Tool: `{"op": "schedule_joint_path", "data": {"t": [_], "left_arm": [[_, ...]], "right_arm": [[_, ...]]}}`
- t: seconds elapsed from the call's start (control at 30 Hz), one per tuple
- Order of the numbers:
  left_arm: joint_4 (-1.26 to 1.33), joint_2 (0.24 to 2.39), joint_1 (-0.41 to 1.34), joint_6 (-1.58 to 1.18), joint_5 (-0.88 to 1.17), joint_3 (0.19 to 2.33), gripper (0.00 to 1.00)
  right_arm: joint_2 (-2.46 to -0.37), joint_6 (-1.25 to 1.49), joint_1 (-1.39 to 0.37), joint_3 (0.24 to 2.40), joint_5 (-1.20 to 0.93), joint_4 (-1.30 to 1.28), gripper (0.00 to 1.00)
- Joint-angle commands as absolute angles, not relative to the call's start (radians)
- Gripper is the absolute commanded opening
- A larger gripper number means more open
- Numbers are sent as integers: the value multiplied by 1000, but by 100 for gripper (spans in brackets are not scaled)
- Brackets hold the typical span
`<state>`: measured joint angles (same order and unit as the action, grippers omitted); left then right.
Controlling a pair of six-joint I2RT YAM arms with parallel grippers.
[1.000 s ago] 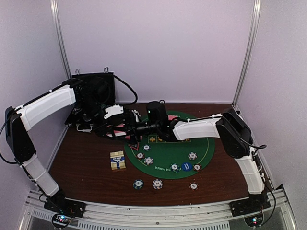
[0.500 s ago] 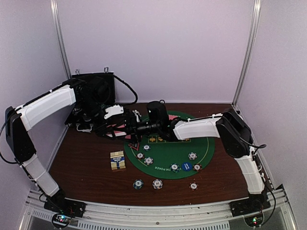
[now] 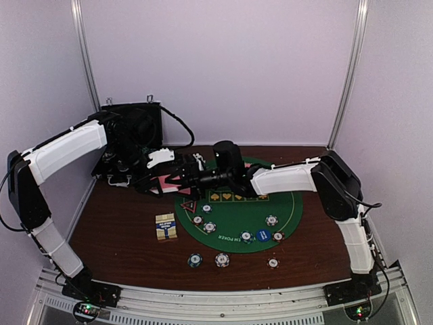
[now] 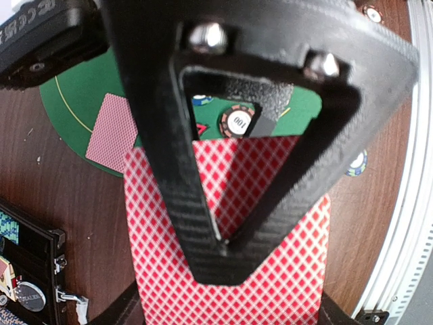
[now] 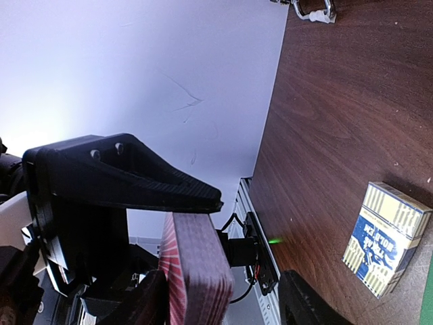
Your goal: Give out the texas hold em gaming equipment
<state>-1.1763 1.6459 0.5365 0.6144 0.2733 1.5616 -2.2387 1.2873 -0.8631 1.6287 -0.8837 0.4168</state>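
My left gripper (image 3: pixel 178 177) is shut on a deck of pink-backed playing cards (image 3: pixel 166 182), held above the table's left back part. In the left wrist view the deck (image 4: pixel 270 284) fills the bottom, with the left gripper (image 4: pixel 226 250) clamped across it. My right gripper (image 3: pixel 196 177) reaches in from the right. In its wrist view the right gripper (image 5: pixel 216 305) stands open, the deck's end (image 5: pixel 196 271) lying between its fingers with a gap on one side. Poker chips (image 3: pixel 210 227), a blue disc (image 3: pixel 263 235) and the triangle marker (image 3: pixel 188 205) lie on the green mat (image 3: pixel 237 217).
A black hard case (image 3: pixel 132 132) stands open at the back left. A blue-and-yellow card box (image 3: pixel 166 226) lies left of the mat, also seen as the box (image 5: pixel 385 237). Three chips (image 3: pixel 222 259) sit off the mat near the front. Two cards lie face down on the mat.
My right wrist has shifted slightly right and back, and its jaws have narrowed around the deck's end. The left arm holds still with the deck.
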Motion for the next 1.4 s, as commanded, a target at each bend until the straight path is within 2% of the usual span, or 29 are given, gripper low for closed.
{"op": "schedule_joint_path", "data": {"t": [0.0, 0.47, 0.83, 1.03, 1.2, 1.37], "left_arm": [[-1163, 1628, 530, 620, 296, 1585, 0], [-1163, 1634, 530, 620, 293, 1579, 0], [-1161, 1639, 531, 624, 290, 1572, 0], [-1161, 1637, 531, 626, 289, 1567, 0], [-1162, 1634, 531, 627, 287, 1562, 0], [-1161, 1634, 531, 630, 284, 1560, 0]], "right_arm": [[-2205, 1269, -841, 1584, -880, 358, 56], [-2157, 1265, -825, 1551, -888, 362, 48], [-2115, 1282, -824, 1544, -903, 379, 24], [-2101, 1260, -823, 1545, -904, 337, 19], [-2096, 1267, -818, 1533, -906, 344, 18], [-2080, 1269, -818, 1524, -909, 345, 30]]}}
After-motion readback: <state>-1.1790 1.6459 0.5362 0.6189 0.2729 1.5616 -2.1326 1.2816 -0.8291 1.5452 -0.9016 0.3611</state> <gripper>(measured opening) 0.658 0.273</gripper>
